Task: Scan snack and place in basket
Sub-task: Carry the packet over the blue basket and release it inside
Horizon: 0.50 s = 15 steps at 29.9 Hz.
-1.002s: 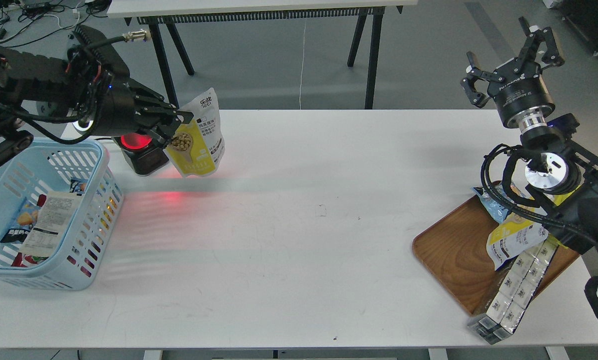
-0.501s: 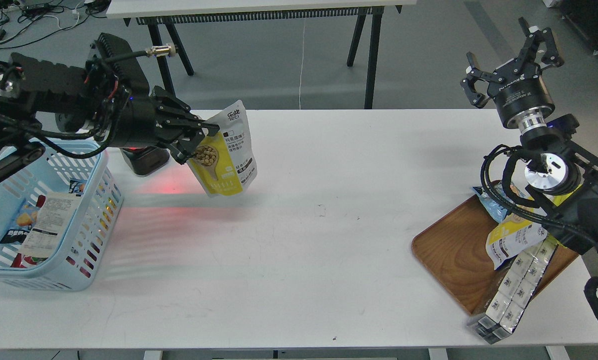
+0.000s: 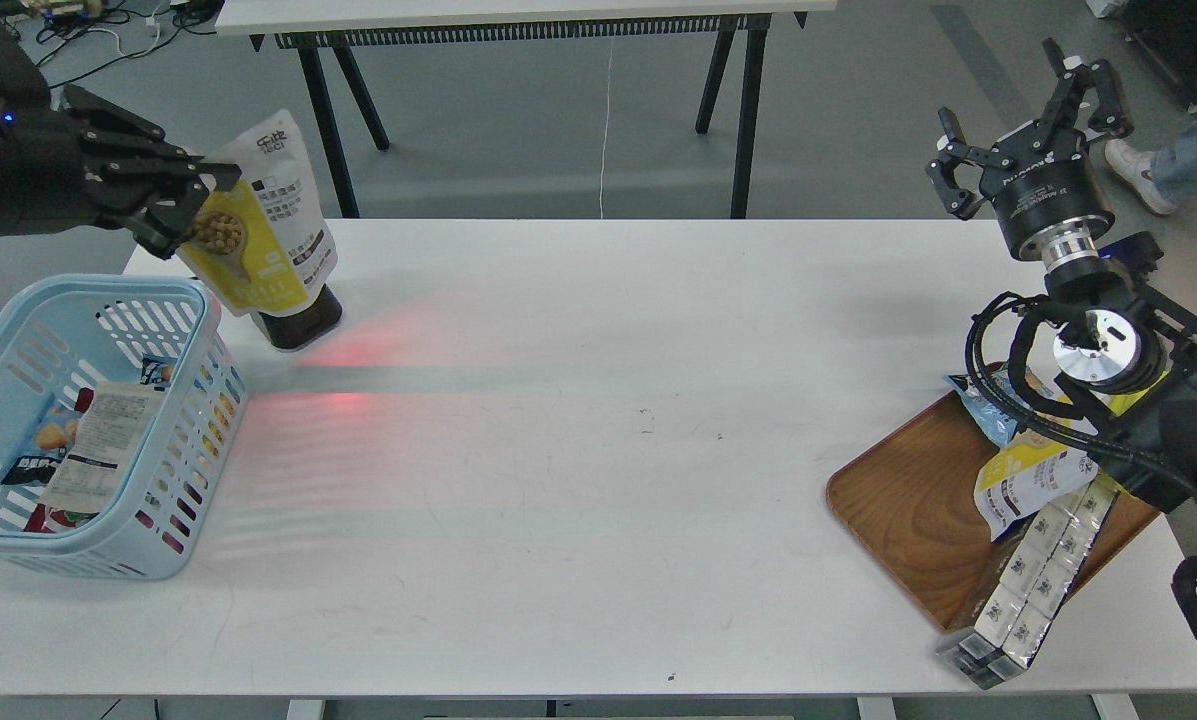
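Upright snack [image 3: 263, 235] (top tilted right)

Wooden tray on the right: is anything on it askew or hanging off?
Yes. The long silver pack of small cartons lies diagonally on the wooden tray, its lower end past the tray's edge, so it could fall.

Snack [image 3: 268, 235] in left fingers [image 3: 183, 200]
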{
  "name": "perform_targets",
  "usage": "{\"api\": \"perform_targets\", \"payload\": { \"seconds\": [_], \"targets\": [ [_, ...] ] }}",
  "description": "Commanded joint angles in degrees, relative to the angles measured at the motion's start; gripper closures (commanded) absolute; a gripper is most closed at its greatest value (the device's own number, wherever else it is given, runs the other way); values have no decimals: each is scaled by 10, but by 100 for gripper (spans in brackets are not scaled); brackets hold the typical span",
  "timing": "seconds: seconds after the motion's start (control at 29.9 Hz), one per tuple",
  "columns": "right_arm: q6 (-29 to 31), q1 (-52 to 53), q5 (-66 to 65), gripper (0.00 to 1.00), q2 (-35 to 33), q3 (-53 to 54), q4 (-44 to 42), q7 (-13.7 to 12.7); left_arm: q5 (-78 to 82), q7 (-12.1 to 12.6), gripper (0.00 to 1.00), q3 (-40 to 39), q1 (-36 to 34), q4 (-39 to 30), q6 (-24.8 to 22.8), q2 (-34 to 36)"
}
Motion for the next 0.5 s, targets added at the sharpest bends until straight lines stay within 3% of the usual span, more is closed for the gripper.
{"api": "perform_targets", "payload": {
  "seconds": [0.0, 0.23, 0.47],
  "targets": [
    [0, 0, 1, 1, 2, 0, 0, 0, -15, 0, 100, 5, 0, 0, 0, 50],
    [0, 0, 0, 1, 2, 1, 0, 0, -33, 0, 100, 21, 6, 5, 0, 117],
    [0, 0, 1, 1, 3, 2, 0, 0, -57, 0, 100, 123, 6, 7, 0, 143]
  ]
}}
